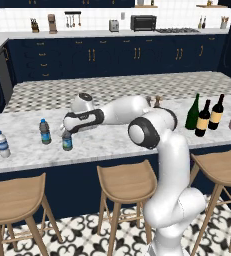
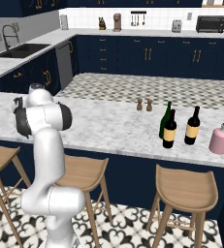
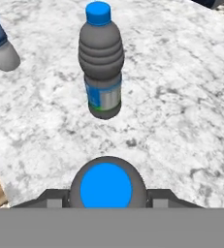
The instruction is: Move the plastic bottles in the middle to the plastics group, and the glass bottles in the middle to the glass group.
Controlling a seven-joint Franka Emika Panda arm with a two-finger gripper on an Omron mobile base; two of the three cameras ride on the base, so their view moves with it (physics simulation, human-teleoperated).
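From where I stand, the white arm reaches out low over the marble desk [image 1: 117, 142], and its pincer [image 1: 66, 132] sits down over the top of the small translucent bluish plastic water bottle with the blue cap [image 1: 67, 143]. In the hand view the cap and grey shoulders fill the gap between the two dark tips, so I take the pincer to be closed narrowly on that bottle. I cannot tell whether its base rests on the marble or hangs just above it.

My landmark is the darker blue-tinted plastic bottle with a blue cap [image 1: 45, 131], standing upright. The gripped bottle is just beside it, on the stool side. The clear blue-capped water bottle [image 1: 3, 144] stands further out on the landmark's other side. The plain green wine bottle [image 1: 192, 112] and the dark wine bottle with the yellow-orange label [image 1: 203, 119] stand well apart from it, far along the desk.

The risk here seems to be the close neighbour. Any sideways swing on release could knock the landmark bottle over. The grip is high on a rounded shoulder, so the light bottle could slip or tilt and topple once freed.
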